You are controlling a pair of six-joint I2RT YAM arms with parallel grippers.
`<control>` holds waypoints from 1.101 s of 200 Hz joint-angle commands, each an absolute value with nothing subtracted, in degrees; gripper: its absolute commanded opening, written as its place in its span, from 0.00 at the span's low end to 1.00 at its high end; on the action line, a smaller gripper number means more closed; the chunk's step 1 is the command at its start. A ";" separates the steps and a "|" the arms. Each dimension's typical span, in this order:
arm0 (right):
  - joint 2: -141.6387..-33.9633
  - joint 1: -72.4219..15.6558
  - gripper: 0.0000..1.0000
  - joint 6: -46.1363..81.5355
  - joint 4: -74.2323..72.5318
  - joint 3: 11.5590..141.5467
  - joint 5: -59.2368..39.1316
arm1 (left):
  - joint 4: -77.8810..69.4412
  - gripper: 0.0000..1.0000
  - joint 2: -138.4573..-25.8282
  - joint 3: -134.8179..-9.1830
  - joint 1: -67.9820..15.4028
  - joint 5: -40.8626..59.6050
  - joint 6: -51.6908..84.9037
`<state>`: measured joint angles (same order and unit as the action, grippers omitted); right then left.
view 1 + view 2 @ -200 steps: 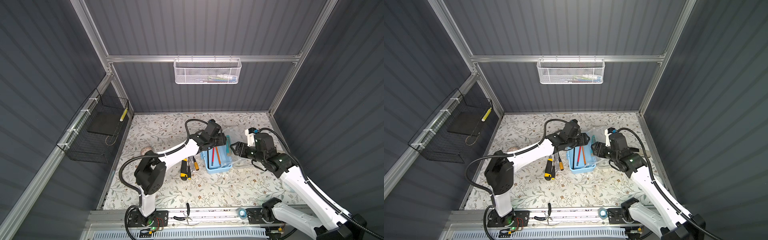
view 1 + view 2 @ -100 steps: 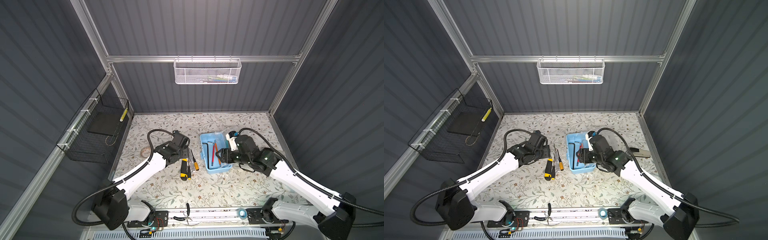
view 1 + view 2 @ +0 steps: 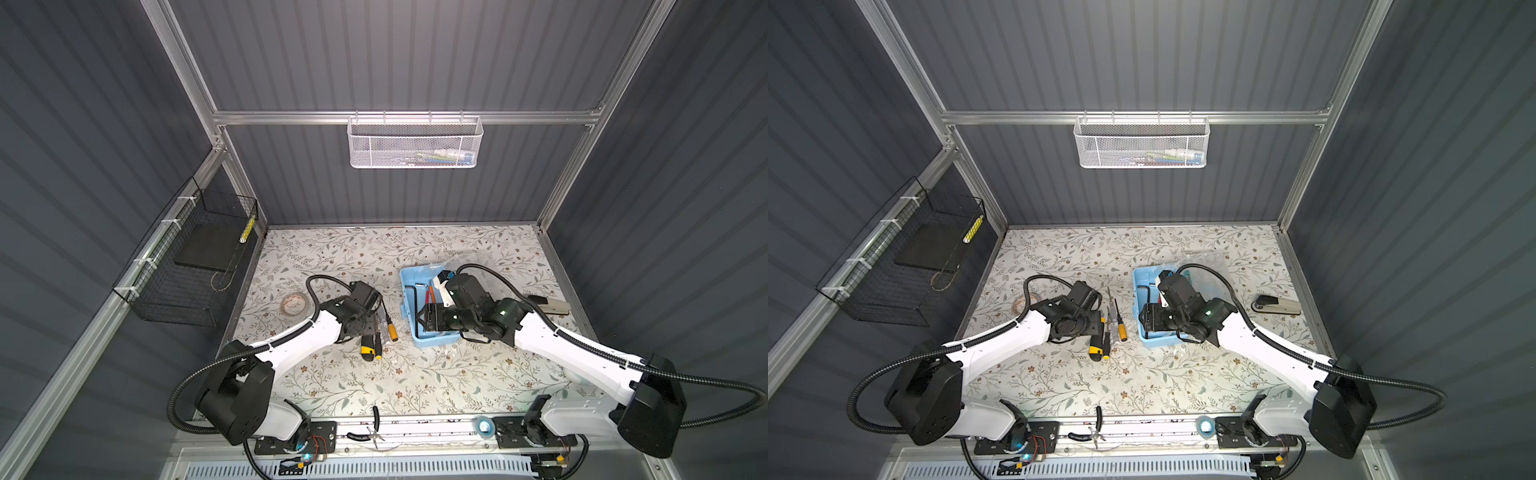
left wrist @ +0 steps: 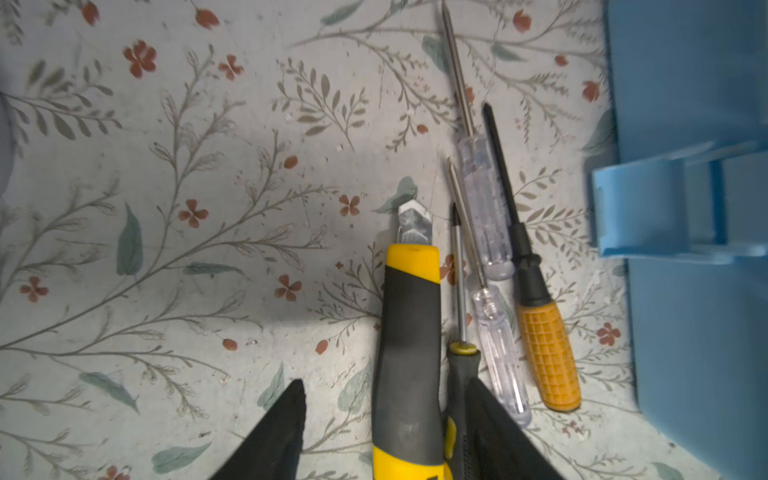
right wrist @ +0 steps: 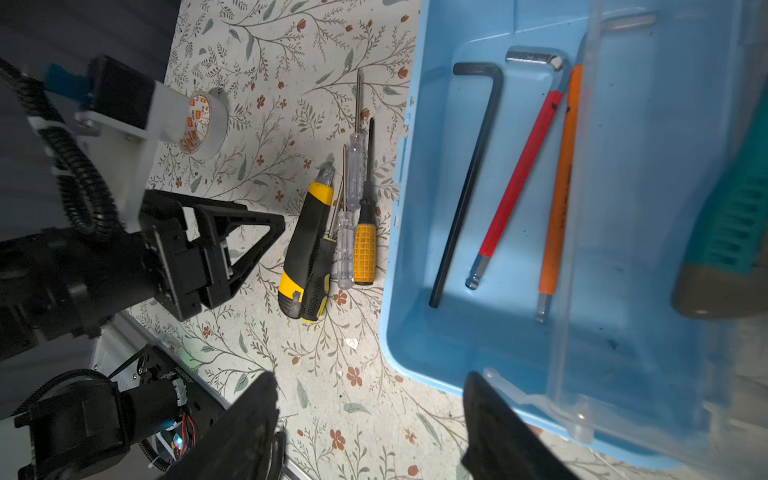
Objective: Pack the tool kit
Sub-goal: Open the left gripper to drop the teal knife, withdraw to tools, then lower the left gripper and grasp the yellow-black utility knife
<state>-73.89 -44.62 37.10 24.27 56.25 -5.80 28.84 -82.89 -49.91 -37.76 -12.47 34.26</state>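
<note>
Around you, dark grey ribbed walls [image 3: 395, 54], aluminium frame [image 3: 291, 117], floral tabletop [image 3: 353, 386]; white mesh basket [image 3: 415, 145] behind, contents perhaps tubes; black wire basket [image 3: 183, 291] left

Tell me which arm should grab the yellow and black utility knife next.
Left. The left tool hovers over the yellow-and-black utility knife, jaws open astride it; the right tool sits by the light-blue plastic case.
</note>
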 commanded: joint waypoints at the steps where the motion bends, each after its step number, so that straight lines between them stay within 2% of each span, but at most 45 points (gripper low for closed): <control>1: -74.39 -44.91 0.71 37.97 23.64 56.40 -6.43 | 26.51 0.61 -83.62 -48.67 -37.68 -9.20 35.36; 129: -76.24 -44.86 0.71 38.76 19.52 54.67 -7.28 | 24.02 0.58 -83.79 -42.92 -37.86 -10.65 38.40; 220: -74.80 -44.85 0.71 38.78 19.16 53.35 -6.47 | 22.15 0.57 -86.33 -45.37 -38.99 -11.11 37.97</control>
<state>-75.88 -44.62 38.50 19.51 54.43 -7.09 22.20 -84.55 -43.48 -38.37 -10.22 37.74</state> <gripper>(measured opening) 0.711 0.571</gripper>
